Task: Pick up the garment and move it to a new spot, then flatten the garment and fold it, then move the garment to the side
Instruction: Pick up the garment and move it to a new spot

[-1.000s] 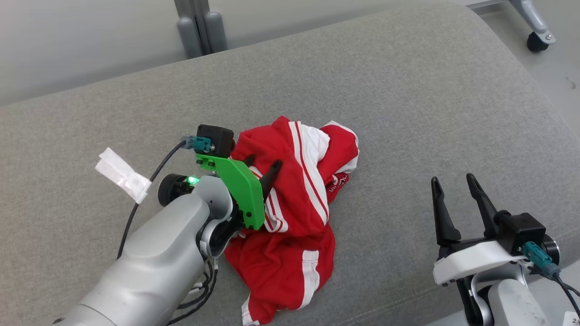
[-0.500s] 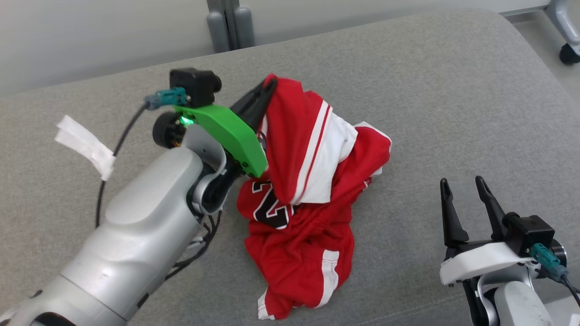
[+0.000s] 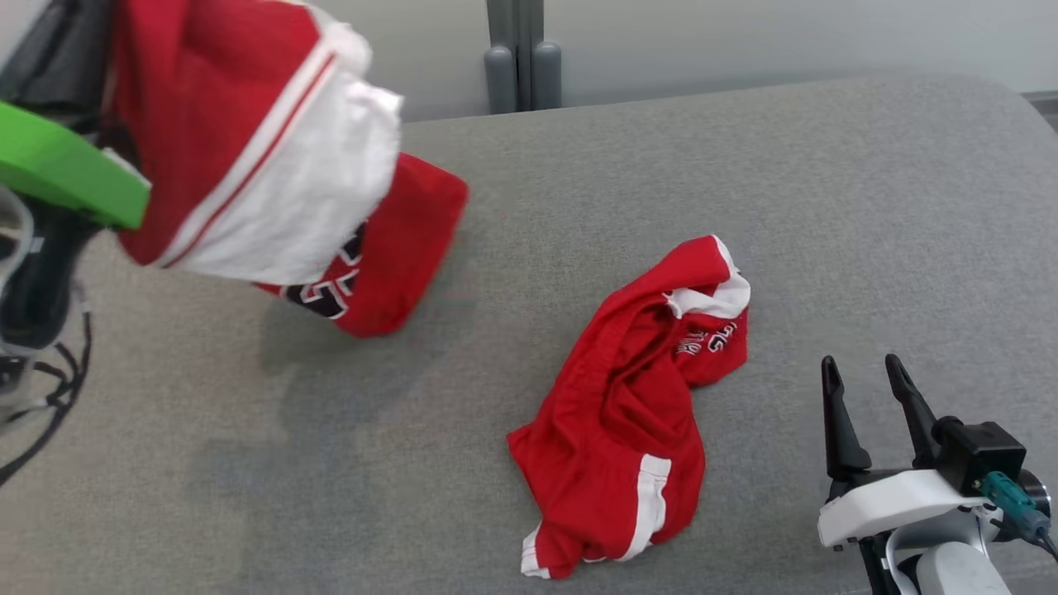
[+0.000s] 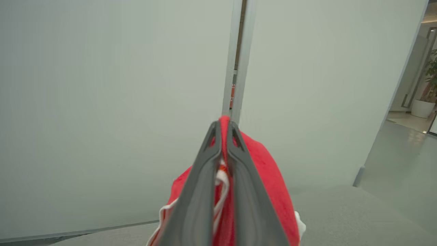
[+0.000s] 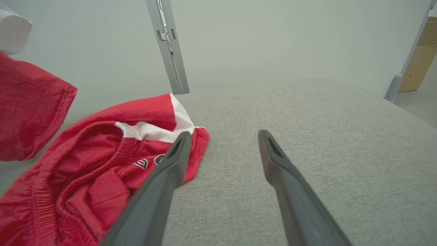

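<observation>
Operator: What does the left pincer (image 4: 223, 135) have?

Spotter: Your left pincer is clamped tight on a fold of the red and white jersey (image 3: 273, 165). In its wrist view the two dark fingers (image 4: 203, 177) press together, with red cloth pinched between them and poking out past the tips. You hold the jersey up at the far left of the head view, beside the green bracket (image 3: 58, 173) on your wrist. It hangs in a bunch. A white panel with a red stripe faces you, and a black number shows on the lower red part.

Operator: Is it off the cushion?

Spotter: Most of it hangs in the air over the grey cushion (image 3: 826, 207) and throws a soft shadow on the fabric below. I cannot tell whether its lowest fold touches.

Operator: And the right side?

Spotter: Your right pincer (image 3: 860, 364) stands open and empty at the lower right, fingers spread, low over the cushion. Near it, on its left, a pair of red shorts (image 3: 628, 413) lies crumpled on the cushion, well apart from the jersey. The shorts have a white band at the far end and a white stripe at the near end. In the right wrist view one finger crosses in front of the shorts' edge, but it does not touch them. Behind the cushion you have a pale wall (image 4: 102, 85) with a grey post (image 3: 517, 49).
</observation>
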Tool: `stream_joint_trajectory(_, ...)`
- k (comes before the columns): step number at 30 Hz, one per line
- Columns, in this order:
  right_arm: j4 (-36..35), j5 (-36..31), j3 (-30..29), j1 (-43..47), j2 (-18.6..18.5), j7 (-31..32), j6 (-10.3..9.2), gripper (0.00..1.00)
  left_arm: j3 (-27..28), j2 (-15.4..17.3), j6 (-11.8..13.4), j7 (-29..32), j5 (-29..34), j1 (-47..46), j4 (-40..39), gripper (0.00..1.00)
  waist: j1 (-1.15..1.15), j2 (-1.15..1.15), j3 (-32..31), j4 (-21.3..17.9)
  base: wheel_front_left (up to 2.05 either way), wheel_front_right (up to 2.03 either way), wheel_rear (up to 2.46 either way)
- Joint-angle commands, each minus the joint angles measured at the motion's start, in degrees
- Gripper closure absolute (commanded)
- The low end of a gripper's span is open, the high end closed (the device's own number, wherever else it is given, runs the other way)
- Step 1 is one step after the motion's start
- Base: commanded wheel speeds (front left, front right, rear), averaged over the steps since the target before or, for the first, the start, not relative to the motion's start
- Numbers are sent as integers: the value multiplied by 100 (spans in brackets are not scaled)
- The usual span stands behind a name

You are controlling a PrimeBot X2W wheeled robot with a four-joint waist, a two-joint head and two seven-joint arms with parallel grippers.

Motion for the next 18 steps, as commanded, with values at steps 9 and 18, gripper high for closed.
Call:
stream_joint_trajectory(9, 36, -109, 31, -137, -16, -2, -6, 0, 530, 1167, 134, 58, -110, 375, 892, 100, 0, 0, 176, 696, 0, 0, 0)
stream_joint_trajectory(18, 164, -222, 259, -429, -19, -2, -6, 0, 220, 690, -566, 2, -285, 651, 2713, 100, 0, 0, 558, 731, 0, 0, 0)
